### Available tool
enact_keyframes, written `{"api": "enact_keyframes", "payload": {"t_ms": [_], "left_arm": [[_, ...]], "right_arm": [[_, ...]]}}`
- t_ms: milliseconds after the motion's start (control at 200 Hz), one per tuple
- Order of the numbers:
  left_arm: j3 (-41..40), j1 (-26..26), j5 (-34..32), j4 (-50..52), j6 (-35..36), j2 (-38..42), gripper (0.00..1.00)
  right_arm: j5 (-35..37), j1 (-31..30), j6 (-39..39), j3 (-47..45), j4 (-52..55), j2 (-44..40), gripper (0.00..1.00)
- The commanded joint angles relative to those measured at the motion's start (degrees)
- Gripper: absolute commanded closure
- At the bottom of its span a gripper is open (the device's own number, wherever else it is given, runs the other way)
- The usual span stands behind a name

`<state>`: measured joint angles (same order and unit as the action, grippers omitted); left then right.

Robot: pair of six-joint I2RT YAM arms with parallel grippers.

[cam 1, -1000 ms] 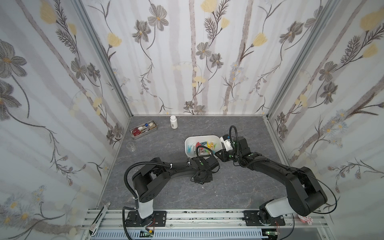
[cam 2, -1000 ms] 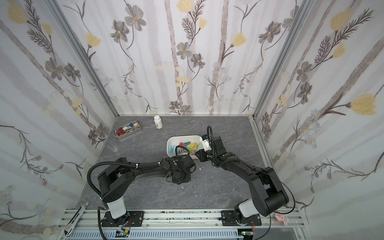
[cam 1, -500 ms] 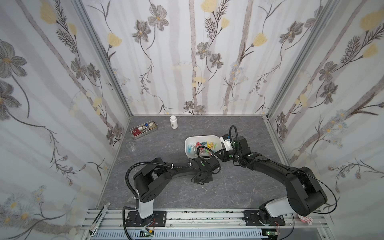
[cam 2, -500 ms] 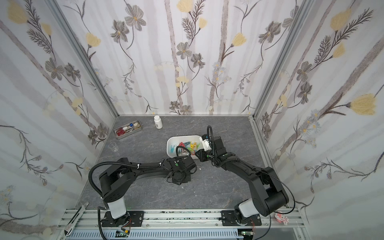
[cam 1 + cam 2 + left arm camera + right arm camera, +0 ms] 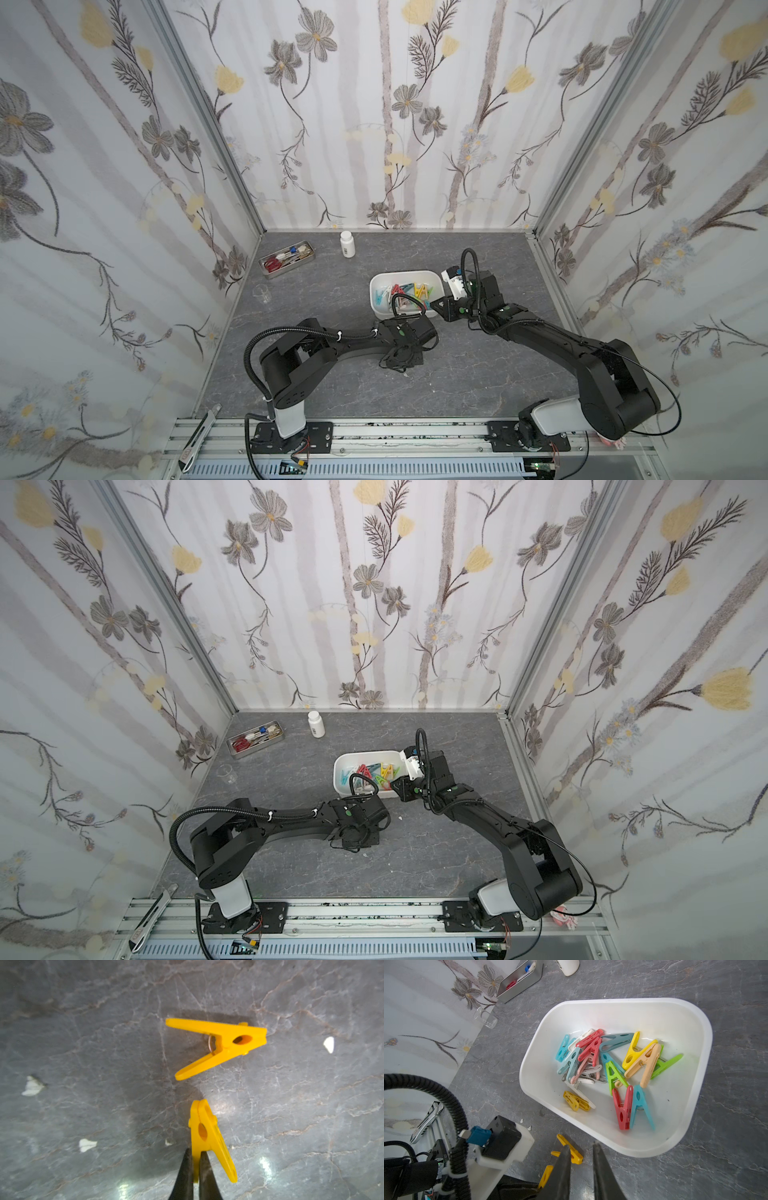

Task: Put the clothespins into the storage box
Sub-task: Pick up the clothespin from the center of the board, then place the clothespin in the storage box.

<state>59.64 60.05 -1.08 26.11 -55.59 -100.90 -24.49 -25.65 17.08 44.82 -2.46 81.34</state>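
Counting a colourful heap of clothespins already in the storage box, so I judge we're nearly finished. Just outside the box, my left gripper pinches one yellow clothespin by a leg. A second yellow clothespin lies loose beside it. My right gripper hangs by the box rim, slightly parted and empty.

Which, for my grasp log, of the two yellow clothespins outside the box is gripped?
The yellow clothespin on edge, pinched between the fingers of the left gripper. The other yellow clothespin lies flat on the table, legs spread, untouched.
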Motion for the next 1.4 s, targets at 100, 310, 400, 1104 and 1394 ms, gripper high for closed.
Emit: {"api": "enact_keyframes", "payload": {"t_ms": [100, 310, 400, 1104, 1394], "left_arm": [[-5.17, -1.69, 2.05, -6.09, 0.33, 6.93, 0.95], [-11.00, -7.36, 5.62, -13.07, 2.11, 16.09, 0.94], [-10.08, -10.48, 5.90, -11.65, 4.16, 19.01, 0.93], [6.12, -26.64, 9.00, -14.16, 19.06, 4.76, 0.91], [9.56, -27.53, 8.40, -13.48, 19.71, -0.05, 0.91]], "right_arm": [[2.24, -0.03, 0.23, 1.73, 2.48, -0.70, 0.78], [3.83, -0.21, 0.13, 4.18, 6.15, -0.53, 0.78], [4.44, -0.49, 0.47, 4.73, 7.34, -0.57, 0.78], [11.69, -8.25, 4.27, 8.27, 14.02, -3.80, 0.78], [14.81, -12.43, 4.60, 7.76, 13.34, -4.26, 0.78]]}}
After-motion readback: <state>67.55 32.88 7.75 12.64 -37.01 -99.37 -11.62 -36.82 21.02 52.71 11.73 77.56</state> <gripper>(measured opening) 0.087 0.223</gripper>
